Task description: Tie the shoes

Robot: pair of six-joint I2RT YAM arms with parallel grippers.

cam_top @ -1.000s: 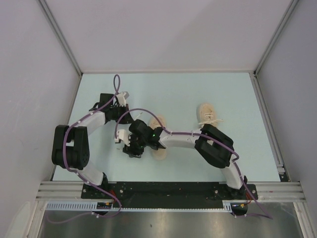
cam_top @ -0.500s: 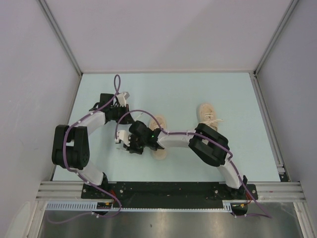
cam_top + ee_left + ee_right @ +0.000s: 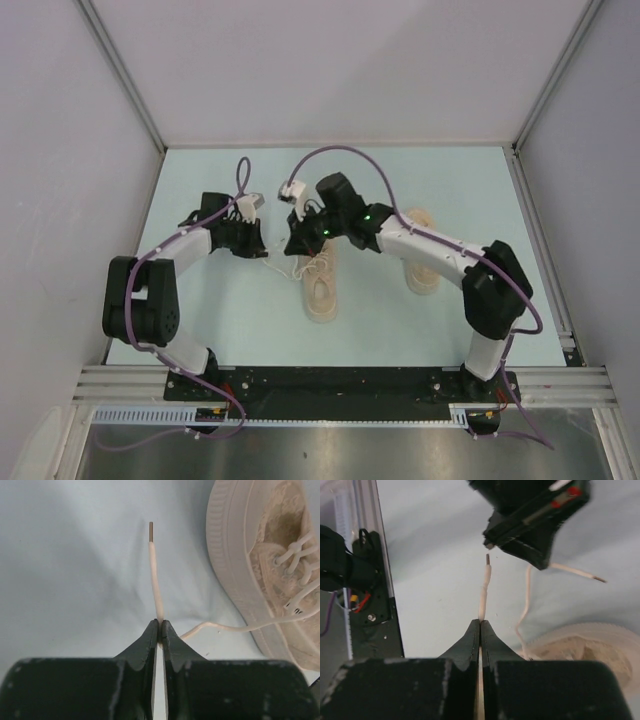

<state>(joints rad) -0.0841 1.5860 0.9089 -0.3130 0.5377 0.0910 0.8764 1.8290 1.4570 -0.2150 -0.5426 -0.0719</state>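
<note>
Pale blue desk [image 3: 450, 190] lies under both arms; left pincer [image 3: 160, 625] is clamped on one lace tip [image 3: 154, 575], right pincer [image 3: 480, 622] on the second lace tip [image 3: 483, 592], having swung past the mid-desk shoe [image 3: 320, 290] from beside it to its far end, so both laces seem ready for crossing

No readable text, labels or numbers — anywhere in view.

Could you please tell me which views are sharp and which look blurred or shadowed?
Top external: evenly lit, sharp, no glare on the table. Left wrist: the lace and shoe are crisp, with soft shadow between them; the body of the left gripper is dark and blurred. Right wrist: the lace end in the right gripper is sharp, but the shoe looks soft at lower right.
</note>
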